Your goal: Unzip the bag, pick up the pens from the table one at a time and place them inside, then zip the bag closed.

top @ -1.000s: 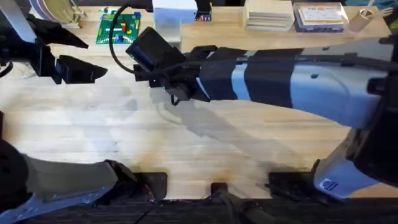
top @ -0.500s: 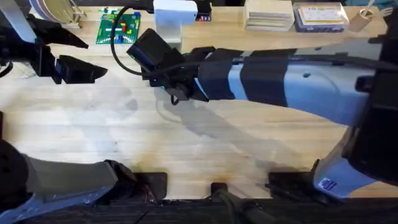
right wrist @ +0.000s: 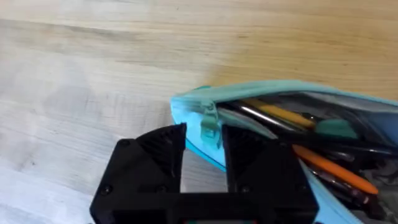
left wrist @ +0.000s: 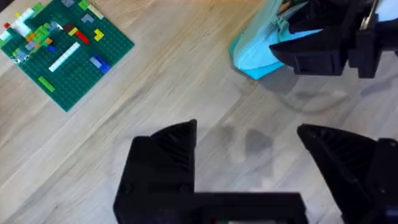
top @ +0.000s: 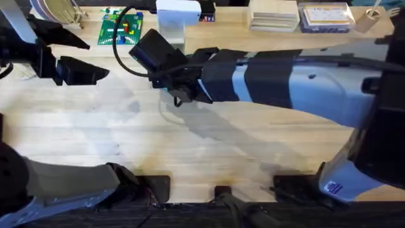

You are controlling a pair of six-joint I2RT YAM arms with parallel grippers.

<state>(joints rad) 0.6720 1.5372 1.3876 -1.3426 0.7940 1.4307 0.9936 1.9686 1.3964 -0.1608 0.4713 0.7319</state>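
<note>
The light blue bag (right wrist: 186, 106) lies on the table (top: 190, 152) with its zipper open, and pens (right wrist: 283, 116) in yellow, orange and dark colours lie inside on the lining. My right gripper (right wrist: 205, 134) sits at the bag's closed end. Its fingers stand narrowly apart on either side of the small zipper pull (right wrist: 208, 124), with a slight gap on each side. From overhead the right arm (top: 272, 82) reaches across and covers most of the bag. My left gripper (left wrist: 249, 149) hovers open over bare wood, short of the bag (left wrist: 261, 50).
A green Lego baseplate (top: 119, 28) with loose bricks lies at the back left. White boxes (top: 273, 14) and a clear container (top: 326, 18) line the back edge. Bare wood stretches across the table's middle and front.
The right arm has shifted very slightly to the left over the bag. The left arm has not moved.
</note>
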